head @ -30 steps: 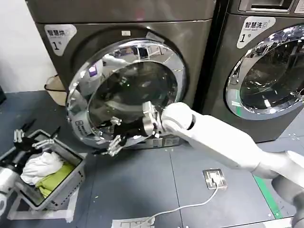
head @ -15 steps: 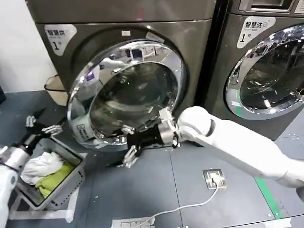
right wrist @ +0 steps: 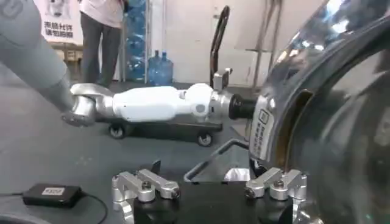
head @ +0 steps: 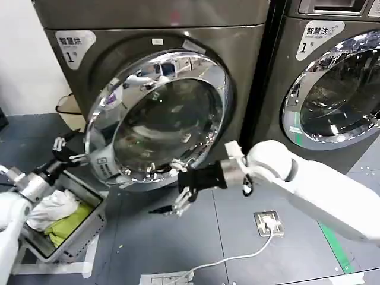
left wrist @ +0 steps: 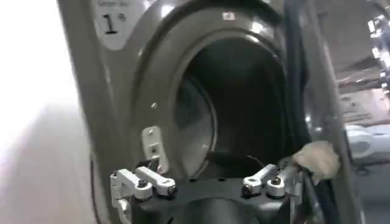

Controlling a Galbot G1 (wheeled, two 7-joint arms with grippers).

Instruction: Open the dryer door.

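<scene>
Two grippers were at work when you were inspected. Your left gripper [head: 66, 149] stood at the free left edge of the dryer door [head: 160, 116], its fingers [left wrist: 143, 182] spread wide with the chrome rim beside the right-hand one; whether they touched the rim could not be told. Your right gripper [head: 181, 196] hung low before the door's bottom edge, jaws also wide apart and holding nothing.

The door itself stood ajar on the left machine, swung out from its left side, and the dark drum opening [left wrist: 234, 115] showed behind it in the left wrist view. It appeared to be a heavy, rigid ring of polished chrome around glass. You should judge the chrome slippery and the glass unfit for pressing. The outer rim at the free edge looked the soundest place to hook or push.

Beyond the door, a laundry basket [head: 89, 228] holding clothes [head: 56, 212] sat on the floor just beside the door's left side, and would likely lie in the swing path. A floor socket [head: 268, 223] and its cable [head: 228, 259] lay under your right arm. A second machine [head: 332, 83] stood to the right, apart.
</scene>
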